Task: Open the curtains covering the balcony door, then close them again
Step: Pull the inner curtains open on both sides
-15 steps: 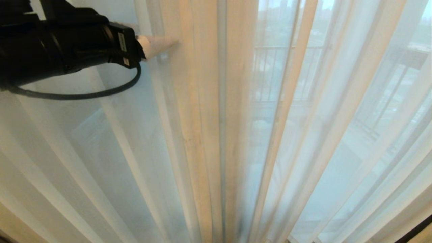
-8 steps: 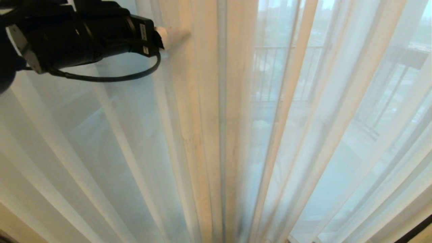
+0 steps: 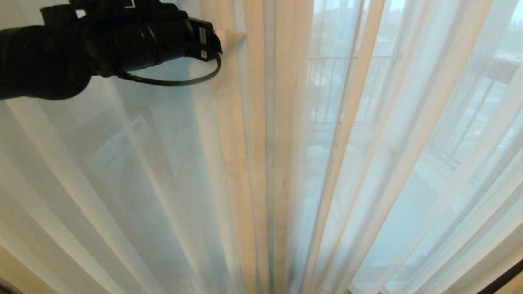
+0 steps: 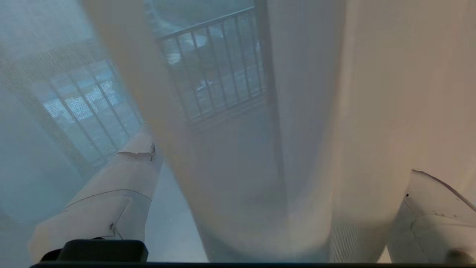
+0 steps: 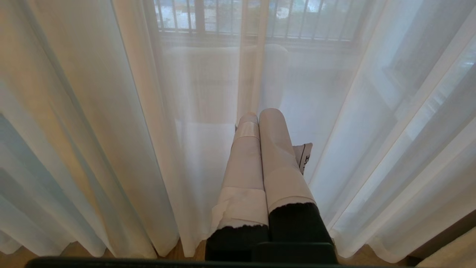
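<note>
The curtains (image 3: 253, 163) hang shut in long cream pleats, sheer at both sides. My left gripper (image 3: 235, 36) reaches in high at the left, at the thick middle pleats. In the left wrist view the left gripper (image 4: 281, 155) stands open, its pale fingers (image 4: 122, 178) wide apart, and a loose fold of curtain (image 4: 238, 208) bulges between them. The balcony door shows only dimly through the fabric as a dark upright (image 4: 271, 96). My right gripper (image 5: 260, 113) is shut on nothing and hangs low in front of the curtain hem.
A balcony railing (image 3: 335, 90) shows through the sheer fabric. Wooden floor (image 5: 186, 255) lies under the hem. A dark strip (image 3: 504, 275) crosses the lower right corner.
My left arm has moved right and a little up along the curtain, from the edge of the thick middle pleats further across them. The right gripper has not moved.
</note>
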Controlling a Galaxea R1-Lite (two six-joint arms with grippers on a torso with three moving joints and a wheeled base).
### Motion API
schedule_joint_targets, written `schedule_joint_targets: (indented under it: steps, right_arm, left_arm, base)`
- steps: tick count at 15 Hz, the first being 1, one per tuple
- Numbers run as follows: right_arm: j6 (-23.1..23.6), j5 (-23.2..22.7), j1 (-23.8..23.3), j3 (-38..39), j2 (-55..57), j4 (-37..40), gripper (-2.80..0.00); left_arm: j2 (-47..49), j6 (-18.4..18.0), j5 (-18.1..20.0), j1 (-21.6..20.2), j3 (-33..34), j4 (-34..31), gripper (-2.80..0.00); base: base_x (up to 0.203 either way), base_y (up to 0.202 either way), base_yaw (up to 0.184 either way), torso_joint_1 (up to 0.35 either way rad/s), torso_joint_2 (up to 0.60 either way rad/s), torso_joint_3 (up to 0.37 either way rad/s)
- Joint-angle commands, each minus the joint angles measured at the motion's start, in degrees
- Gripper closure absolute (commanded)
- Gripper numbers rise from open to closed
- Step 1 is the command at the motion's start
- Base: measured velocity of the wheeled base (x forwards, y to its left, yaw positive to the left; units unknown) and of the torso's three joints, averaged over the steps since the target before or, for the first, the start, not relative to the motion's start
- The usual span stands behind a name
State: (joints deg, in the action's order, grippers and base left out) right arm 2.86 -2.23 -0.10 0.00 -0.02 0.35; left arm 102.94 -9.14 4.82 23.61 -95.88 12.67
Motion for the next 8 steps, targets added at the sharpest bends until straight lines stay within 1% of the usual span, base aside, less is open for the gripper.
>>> schedule_joint_targets:
  steps: [1,7,8]
  right_arm:
    - [0.0,-0.1,0.0,0.0,0.0,0.0,0.00]
    - [0.0,-0.1,0.0,0.0,0.0,0.0,0.00]
    - [0.0,-0.1,0.0,0.0,0.0,0.0,0.00]
  left_arm:
    - [3.0,-0.2,0.0,0.0,-2.2,0.1,-2.80]
    - [3.8,-0.3,0.2,-0.1,-2.3,0.2,-2.80]
    - [3.9,-0.3,0.2,-0.1,-2.3,0.2,0.00]
  base:
    - [0.000,0.000,0.000,0.000,0.00,0.000]
    - [0.000,0.000,0.000,0.000,0.00,0.000]
    - [0.000,0.000,0.000,0.000,0.00,0.000]
